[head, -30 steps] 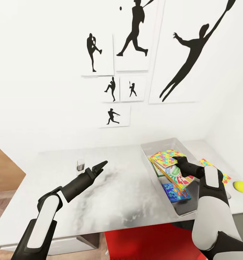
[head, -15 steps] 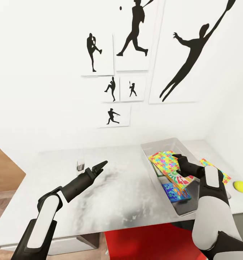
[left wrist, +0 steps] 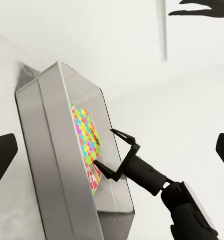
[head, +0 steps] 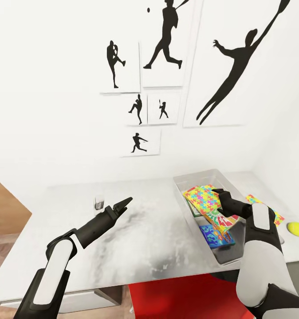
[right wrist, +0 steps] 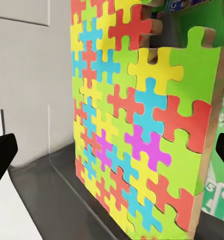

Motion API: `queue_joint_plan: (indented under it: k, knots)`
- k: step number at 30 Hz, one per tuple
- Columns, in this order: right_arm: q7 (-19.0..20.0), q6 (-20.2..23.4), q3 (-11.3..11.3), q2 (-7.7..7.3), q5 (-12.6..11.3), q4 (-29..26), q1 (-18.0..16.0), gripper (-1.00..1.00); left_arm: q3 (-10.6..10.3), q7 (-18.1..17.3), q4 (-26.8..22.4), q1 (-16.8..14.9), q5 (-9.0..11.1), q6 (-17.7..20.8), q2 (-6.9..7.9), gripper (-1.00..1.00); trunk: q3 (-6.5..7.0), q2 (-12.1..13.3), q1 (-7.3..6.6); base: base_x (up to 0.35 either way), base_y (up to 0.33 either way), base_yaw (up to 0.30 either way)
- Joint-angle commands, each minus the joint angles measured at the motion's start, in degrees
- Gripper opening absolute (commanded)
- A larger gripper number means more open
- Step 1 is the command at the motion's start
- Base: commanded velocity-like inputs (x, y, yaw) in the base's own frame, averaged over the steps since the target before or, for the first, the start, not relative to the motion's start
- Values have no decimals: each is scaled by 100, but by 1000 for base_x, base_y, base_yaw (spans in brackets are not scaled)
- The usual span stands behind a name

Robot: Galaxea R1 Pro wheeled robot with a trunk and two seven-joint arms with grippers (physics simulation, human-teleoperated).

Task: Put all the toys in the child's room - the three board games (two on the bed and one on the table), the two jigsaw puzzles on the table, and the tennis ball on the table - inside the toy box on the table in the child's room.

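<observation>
The grey toy box [head: 183,182] stands at the right end of the table [head: 145,235]. Inside it one jigsaw puzzle [head: 202,197] leans on a yellow-green board game [head: 219,218], with a light blue board game [head: 216,235] lower down. My right gripper [head: 220,195] hangs open just beside the puzzle's edge, holding nothing; the left wrist view shows its jaws spread [left wrist: 109,150] over the toy box [left wrist: 52,145]. The puzzle [right wrist: 136,130] stands close before the right wrist camera. A second jigsaw puzzle [head: 277,217] and the tennis ball [head: 297,228] lie right of the box. My left gripper [head: 123,204] is open over mid-table.
A small pale object [head: 98,203] sits on the table by my left gripper. A red chair [head: 180,297] is tucked under the table's near edge. The white wall with black sports silhouettes [head: 165,40] rises directly behind the table. Wood floor [head: 3,208] shows at left.
My right gripper has opened and let go of the jigsaw puzzle, which has settled a little lower into the toy box. The left arm has not moved.
</observation>
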Motion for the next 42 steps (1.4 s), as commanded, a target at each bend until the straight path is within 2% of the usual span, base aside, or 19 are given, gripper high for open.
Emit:
queue_joint_plan:
  k: [1,5,8,11,15,20,29,37,40,42]
  knots:
    - [-64,30,-16,6,-60,-28,-8,100,13,-10,-1,-7,6,37,-4,100,-11,-11,3,0,0,0]
    - [-84,113,-12,4,-59,-123,3,100,15,-7,-1,-6,6,37,-4,100,-11,-11,3,0,0,0]
    - [-141,370,-13,7,-56,-302,36,100,16,-6,-1,-5,6,37,-4,100,-11,-11,3,0,0,0]
    - [-334,768,-27,17,-54,-594,62,100,17,-6,-1,-7,6,37,-4,100,-11,-11,3,0,0,0]
    - [-611,1004,-44,31,-75,-895,82,100,18,-5,-1,-8,6,37,-4,100,-11,-11,3,0,0,0]
    - [-834,1054,-49,49,-197,-1157,105,100,18,-5,-1,-6,6,37,-4,100,-11,-11,3,0,0,0]
    - [-1268,1054,-43,70,-619,-1443,181,100,24,-5,-1,-5,6,37,-1,100,-11,-11,3,0,0,0]
    - [-1413,1054,-5,76,-842,-1619,294,100,26,1,4,-9,6,37,-3,100,-11,-11,3,0,0,0]
    - [-1427,1054,45,83,-919,-1889,396,100,26,4,5,-13,8,39,-5,100,-11,-11,3,0,0,0]
    - [-1407,1054,198,88,-981,-2283,566,100,23,7,6,-18,12,41,-8,100,-11,-11,3,0,0,0]
